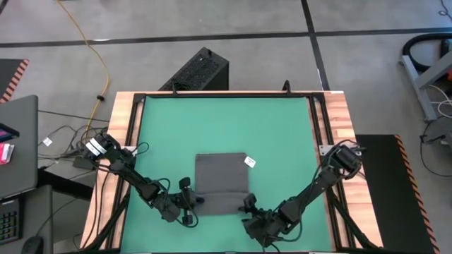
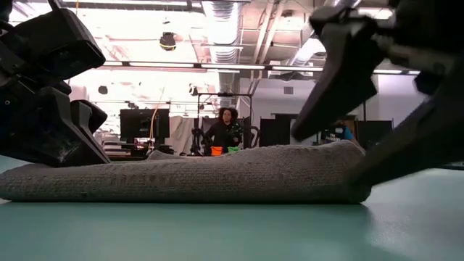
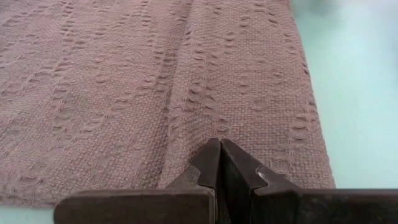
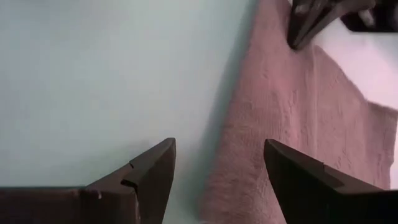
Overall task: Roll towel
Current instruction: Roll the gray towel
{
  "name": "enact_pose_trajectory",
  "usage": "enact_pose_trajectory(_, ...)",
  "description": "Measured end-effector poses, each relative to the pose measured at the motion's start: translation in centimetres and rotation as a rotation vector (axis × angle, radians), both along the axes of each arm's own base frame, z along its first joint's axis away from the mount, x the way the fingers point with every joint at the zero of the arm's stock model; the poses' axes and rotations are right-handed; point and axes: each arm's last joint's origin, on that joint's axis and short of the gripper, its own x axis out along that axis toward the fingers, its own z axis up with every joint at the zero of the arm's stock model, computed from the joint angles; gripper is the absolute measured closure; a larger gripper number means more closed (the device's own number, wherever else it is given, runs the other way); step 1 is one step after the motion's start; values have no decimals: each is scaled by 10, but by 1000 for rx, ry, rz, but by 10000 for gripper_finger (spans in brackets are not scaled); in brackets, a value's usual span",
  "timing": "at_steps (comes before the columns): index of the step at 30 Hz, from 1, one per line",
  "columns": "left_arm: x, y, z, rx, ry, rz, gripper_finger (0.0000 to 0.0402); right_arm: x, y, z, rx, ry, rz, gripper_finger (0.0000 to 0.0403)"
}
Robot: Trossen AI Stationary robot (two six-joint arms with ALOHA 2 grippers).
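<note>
Towel (image 1: 222, 182) flat mid-mat, near edge running left-right between both claws. Right gripper (image 4: 219, 163) wide open, empty, straddling its near corner. Left gripper (image 3: 219, 163) shut, tips on cloth, holding nothing.

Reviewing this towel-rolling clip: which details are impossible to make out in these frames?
- Whether the shut left gripper pinches any cloth: in the left wrist view its fingertips hide the towel beneath them.
- Writing on the white tag: too small in the high view.
- The towel's far edge: hidden in the low view behind its own near bulk.
- Whether the open right gripper touches the cloth: the right wrist view cuts off at the corner.
</note>
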Motion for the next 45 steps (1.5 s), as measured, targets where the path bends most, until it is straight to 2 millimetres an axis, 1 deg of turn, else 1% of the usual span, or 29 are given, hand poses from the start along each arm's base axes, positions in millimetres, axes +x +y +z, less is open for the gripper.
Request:
enact_pose_trajectory(6,0,0,0,-2,2,-3,401,-4,2,1,-32,3,13,132)
enact_pose_trajectory(17,0,-1,0,0,11,-24,401,2,-21,-5,-120,98,-33,132)
enact_pose_trajectory(21,0,0,0,1,13,-24,401,0,-26,-8,-157,147,-45,133)
enact_pose_trajectory(23,0,0,0,1,14,-25,401,1,-28,-12,-157,155,-70,140)
enact_pose_trajectory(25,0,0,0,1,14,-25,401,2,-28,-16,-143,157,-92,160)
enact_pose_trajectory(27,0,0,0,2,14,-25,401,3,-28,-19,-126,151,-116,191)
enact_pose_trajectory(33,0,-1,0,-9,12,-33,401,3,-31,-20,-68,128,-205,322)
enact_pose_trajectory(35,1,-2,1,-26,6,-44,401,3,-32,-21,-58,127,-226,358)
enact_pose_trajectory(36,1,-3,2,-34,-1,-48,401,3,-33,-21,-50,124,-235,366)
enact_pose_trajectory(39,5,-11,10,-36,-33,-73,401,3,-32,-21,-31,123,-245,366)
enact_pose_trajectory(43,17,-25,30,23,-104,-135,401,4,-30,-19,5,125,-257,366)
enact_pose_trajectory(45,22,-29,37,76,-103,-143,401,5,-29,-18,29,128,-260,366)
